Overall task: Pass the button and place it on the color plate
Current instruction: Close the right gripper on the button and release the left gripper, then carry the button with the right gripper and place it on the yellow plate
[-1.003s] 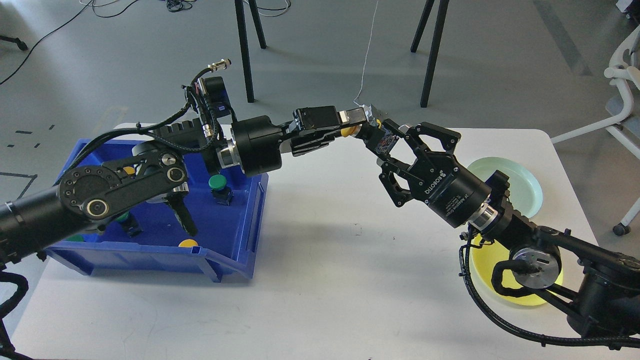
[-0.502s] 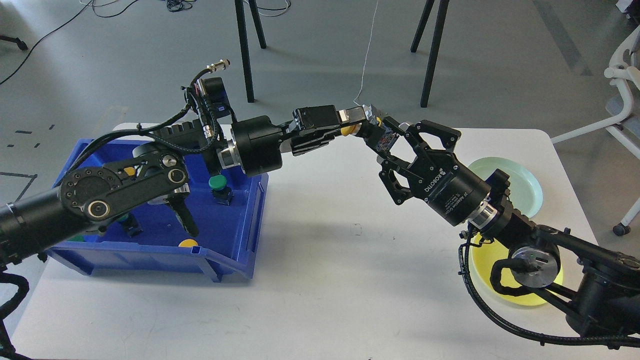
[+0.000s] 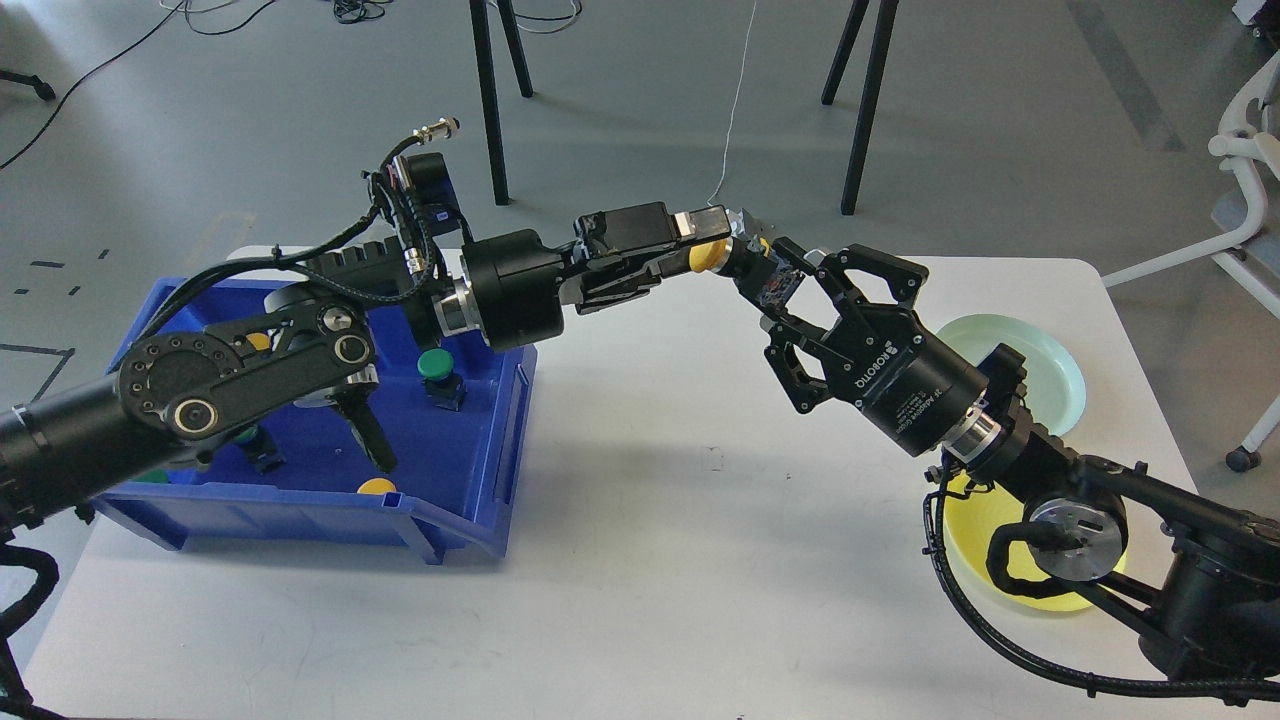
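Note:
A yellow-capped button with a dark body hangs in the air over the back of the white table, between my two grippers. My right gripper reaches up from the lower right and is shut on the button's body. My left gripper comes from the left; its jaws stand slightly apart around the yellow cap and look loosened from it. A yellow plate lies at the right front, partly hidden under my right arm. A pale green plate lies behind it.
A blue bin stands at the left, under my left arm. It holds a green button, a yellow button and others half hidden. Black stand legs and a white chair stand beyond the table.
My left gripper's jaws have parted a little. My right gripper has shifted slightly right with the button, so more of the yellow cap shows.

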